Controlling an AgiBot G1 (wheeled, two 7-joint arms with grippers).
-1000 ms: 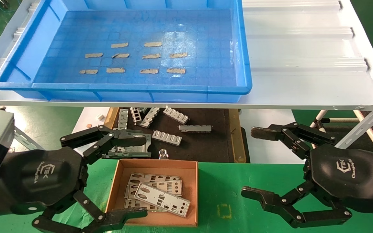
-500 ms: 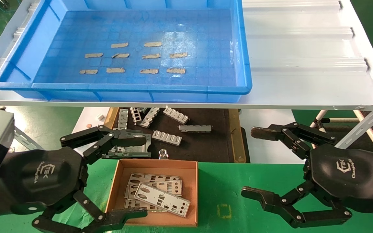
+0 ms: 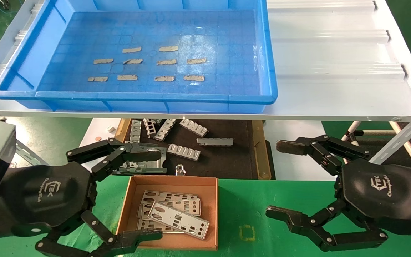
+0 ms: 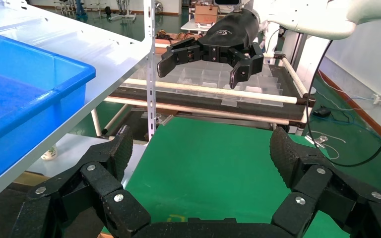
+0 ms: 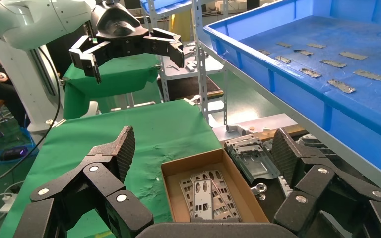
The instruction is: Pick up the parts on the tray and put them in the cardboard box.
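head view: tray (image 3: 16,60) at 12 o'clock, strips only. parts (image 3: 178,220) in cardboard box (image 3: 211,210) at 6. left gripper (image 3: 130,194) and right gripper (image 3: 280,180), fingers spread, empty. step: transfer seemingly complete; next, none apparent.

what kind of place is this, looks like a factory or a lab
Probably a factory-style workstation or robot test cell: a blue tray on a white metal rack, punched metal plates in a cardboard box, grey slotted brackets on a mat, and green flooring with more racks behind.

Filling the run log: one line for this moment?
left gripper: open, beside cardboard box | right gripper: open, idle | parts: in box | tray: no parts
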